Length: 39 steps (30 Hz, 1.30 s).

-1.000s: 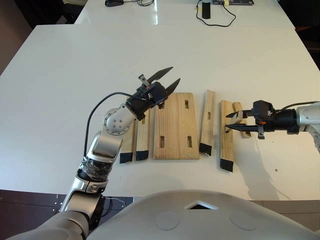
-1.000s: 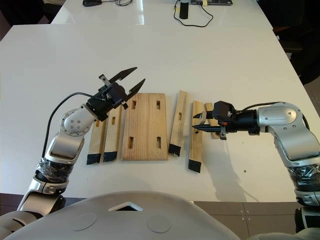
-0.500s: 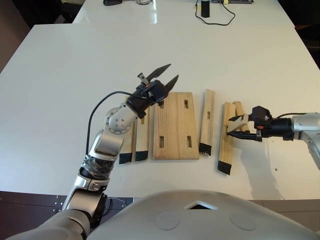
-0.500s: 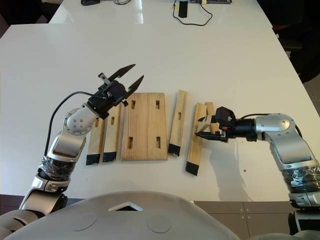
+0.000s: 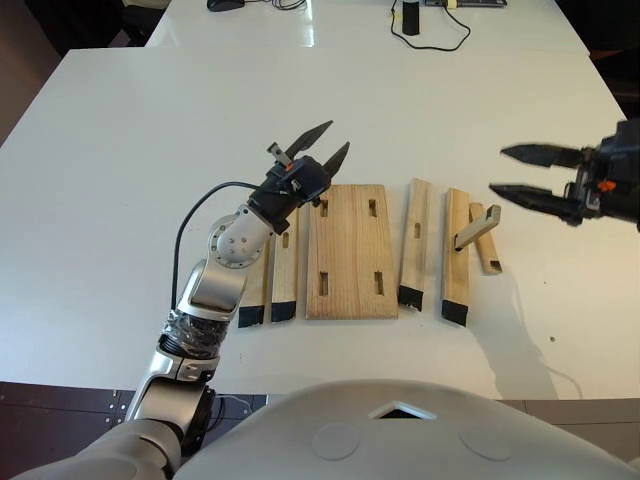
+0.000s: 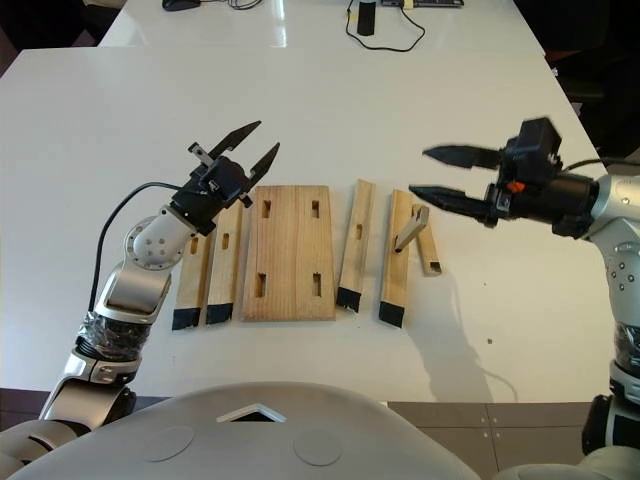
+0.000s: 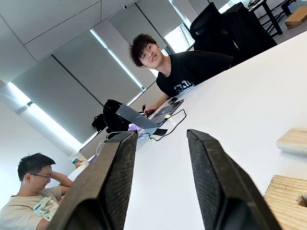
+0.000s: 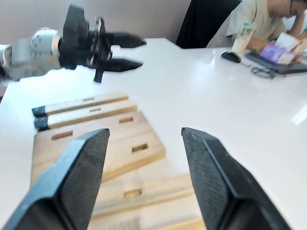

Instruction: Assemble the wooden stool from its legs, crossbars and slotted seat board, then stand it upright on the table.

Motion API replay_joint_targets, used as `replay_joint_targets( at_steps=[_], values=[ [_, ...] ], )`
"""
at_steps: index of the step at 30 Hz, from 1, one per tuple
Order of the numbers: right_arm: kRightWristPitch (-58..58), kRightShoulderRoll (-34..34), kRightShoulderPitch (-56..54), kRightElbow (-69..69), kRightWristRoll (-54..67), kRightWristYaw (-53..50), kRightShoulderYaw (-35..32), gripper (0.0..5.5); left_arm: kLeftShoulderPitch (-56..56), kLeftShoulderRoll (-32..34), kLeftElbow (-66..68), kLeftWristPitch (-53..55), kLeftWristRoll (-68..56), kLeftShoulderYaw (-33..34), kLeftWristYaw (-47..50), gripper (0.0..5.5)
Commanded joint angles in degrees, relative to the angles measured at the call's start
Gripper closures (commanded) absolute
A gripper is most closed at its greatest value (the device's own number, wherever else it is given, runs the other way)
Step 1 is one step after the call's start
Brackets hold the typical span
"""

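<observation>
The slotted seat board [image 5: 347, 250] lies flat on the white table [image 5: 120, 150]. Two legs [image 5: 272, 275] lie side by side on its left. A third leg [image 5: 413, 240] and a fourth leg [image 5: 456, 258] lie on its right. One crossbar [image 5: 472, 228] stands tilted in the fourth leg's slot, and another crossbar [image 5: 485, 242] lies flat beside it. My left gripper [image 5: 338, 136] hovers open above the board's far left corner. Up in the air, right of the crossbars, my right gripper [image 5: 498, 170] is open and holds nothing. In the right wrist view its fingers [image 8: 81, 167] frame the board [image 8: 96, 148].
A black cable and charger [image 5: 415, 25] and a mouse [image 5: 228, 5] lie at the table's far edge. People sit with a laptop [image 7: 144, 117] at the table behind. Bare tabletop stretches left, right and beyond the parts.
My right gripper has risen and drawn back to the right, away from the fourth leg and crossbars, and spread wide. That leg now lies straighter. The left gripper edged slightly forward.
</observation>
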Motion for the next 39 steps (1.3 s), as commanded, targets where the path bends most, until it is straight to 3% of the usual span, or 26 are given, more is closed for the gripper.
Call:
replay_joint_targets(
  at_steps=[1,17,20,25,27,36,39],
  values=[
    [2.5,4.1,-1.6,-3.5,2.5,-5.8,0.9,2.74,-1.6,0.0,1.2,-0.4,-0.1,0.1,-0.1,3.62],
    [5.3,11.3,-5.3,-7.6,6.4,-15.8,2.6,2.74,-2.0,0.5,1.8,-1.2,-0.7,-0.2,-1.7,3.62],
    [3.7,11.8,-2.0,-7.4,3.3,-14.6,5.1,2.74,-2.0,0.5,1.7,-1.1,-0.9,-0.2,-2.0,3.62],
    [-7.1,15.6,9.7,3.4,-10.9,-11.7,15.9,2.74,-1.6,0.4,1.8,-1.0,-1.0,-0.6,-2.4,3.62],
    [-9.2,16.9,11.1,5.2,-12.1,-11.4,16.8,2.74,-1.5,0.6,1.7,-1.0,-1.1,-0.6,-2.7,3.62],
    [0.5,14.2,2.2,-11.8,7.2,-20.6,2.7,2.74,-0.8,1.2,1.0,-0.6,-1.2,0.6,-2.4,3.62],
    [5.6,9.6,10.0,-20.0,14.4,-17.4,0.1,2.74,0.4,1.1,0.5,-0.5,-0.7,0.8,-1.7,3.62]
  ],
)
